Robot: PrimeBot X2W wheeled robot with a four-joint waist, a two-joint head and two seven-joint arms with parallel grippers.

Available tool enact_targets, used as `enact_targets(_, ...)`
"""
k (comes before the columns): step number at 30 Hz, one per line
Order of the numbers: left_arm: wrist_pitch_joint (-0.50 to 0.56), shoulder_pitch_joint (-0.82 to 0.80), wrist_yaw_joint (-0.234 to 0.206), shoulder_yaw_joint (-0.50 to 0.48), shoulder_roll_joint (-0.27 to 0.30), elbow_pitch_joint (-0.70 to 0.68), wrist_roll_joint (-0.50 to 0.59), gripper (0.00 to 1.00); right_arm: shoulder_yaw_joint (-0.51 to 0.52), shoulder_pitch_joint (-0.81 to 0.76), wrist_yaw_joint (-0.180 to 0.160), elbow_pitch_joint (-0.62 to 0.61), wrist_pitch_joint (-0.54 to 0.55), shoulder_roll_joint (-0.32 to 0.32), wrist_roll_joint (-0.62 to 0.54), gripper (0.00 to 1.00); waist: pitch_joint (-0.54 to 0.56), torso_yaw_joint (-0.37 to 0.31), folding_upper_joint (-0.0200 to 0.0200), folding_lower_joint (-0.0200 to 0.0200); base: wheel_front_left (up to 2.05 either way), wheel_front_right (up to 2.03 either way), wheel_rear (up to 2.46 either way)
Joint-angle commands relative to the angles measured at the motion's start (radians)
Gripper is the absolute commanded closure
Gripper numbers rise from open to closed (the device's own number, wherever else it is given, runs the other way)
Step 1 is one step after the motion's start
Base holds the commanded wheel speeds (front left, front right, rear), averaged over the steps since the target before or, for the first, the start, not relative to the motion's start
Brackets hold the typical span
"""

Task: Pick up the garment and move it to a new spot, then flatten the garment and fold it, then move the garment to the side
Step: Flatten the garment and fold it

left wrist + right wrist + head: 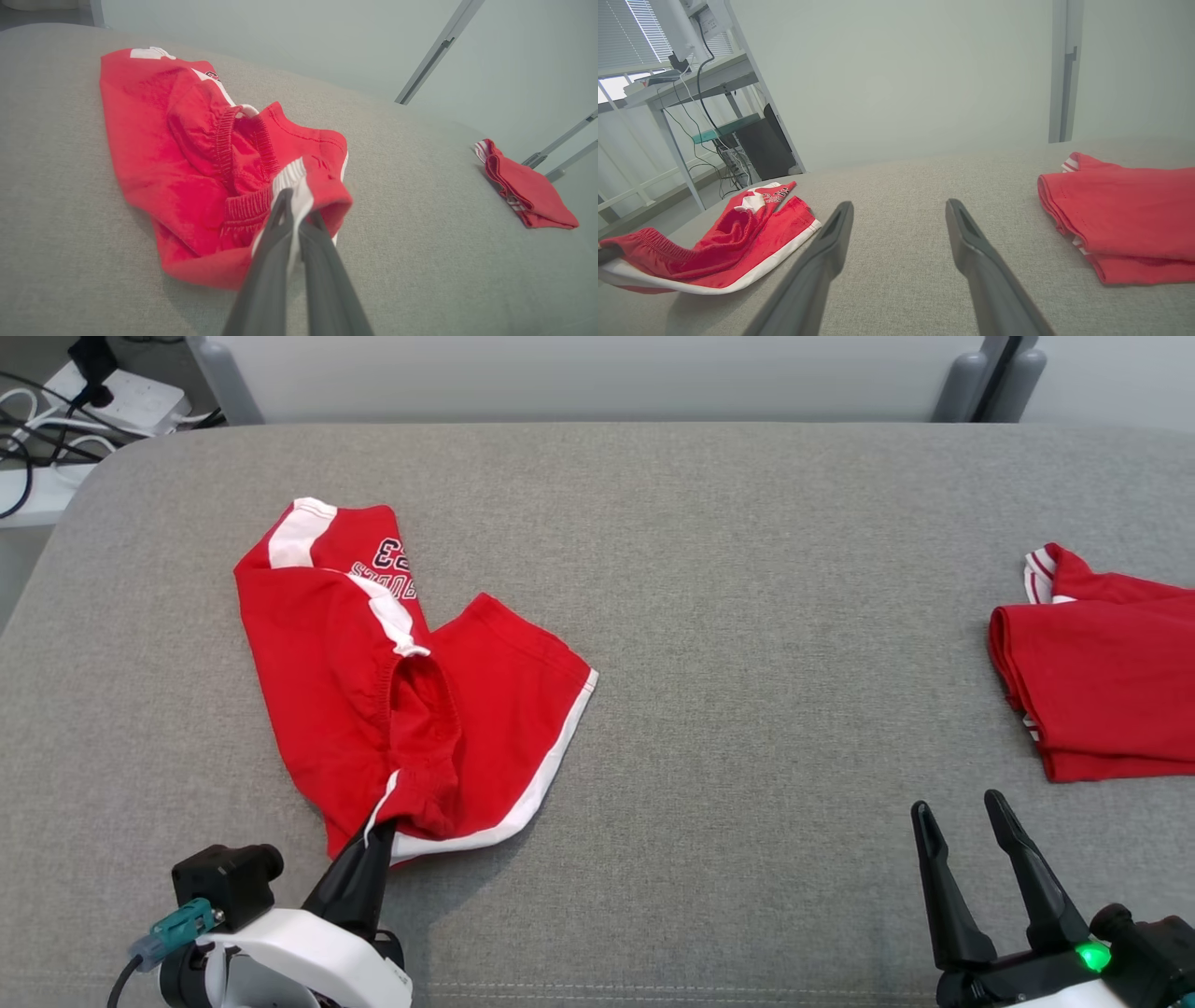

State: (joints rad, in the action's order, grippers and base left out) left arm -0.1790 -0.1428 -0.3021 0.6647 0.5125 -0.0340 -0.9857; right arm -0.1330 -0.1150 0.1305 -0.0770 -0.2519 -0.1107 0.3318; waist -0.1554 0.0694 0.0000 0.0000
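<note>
**A:** The left gripper (377,833) is seen pinched tight on the elastic waistband of the red shorts (355,691), and that corner is raised a little off the grey pad (747,616).

**B:** And the right gripper (956,803) is held wide, with nothing between its fingers, just on the robot's side of the folded red cloth (1102,681).

**A:** The shorts are found well apart from the folded red cloth, off to its left. They're crumpled, with one leg doubled over the waistband.

**B:** Only a thin edge appears to be held. If it's pulled hard, the waistband could be slipped out of the pinch.

**A:** And with one corner gripped, the rest may be dragged into a tighter bunch, so flattening would be made harder.

**B:** If the shorts are carried too far toward the folded red cloth, that pile could be nudged or overlapped.
</note>
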Motion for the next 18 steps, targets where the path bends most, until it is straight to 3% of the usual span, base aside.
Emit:
enact_targets(1, -0.002, -0.017, -0.013, -0.047, 0.034, -0.032, -0.006, 1.00, -0.018, 0.006, 0.000, -0.034, -0.010, -0.003, -0.012, 0.00, 0.008, -0.010, 0.0000, 0.0000, 0.00, 0.00, 0.00)
enact_targets(18, 0.011, 0.001, -0.034, -0.050, 0.052, -0.058, -0.013, 1.00, -0.028, 0.012, 0.000, -0.034, -0.010, 0.006, -0.012, 0.00, 0.009, -0.023, 0.0000, 0.0000, 0.00, 0.00, 0.00)
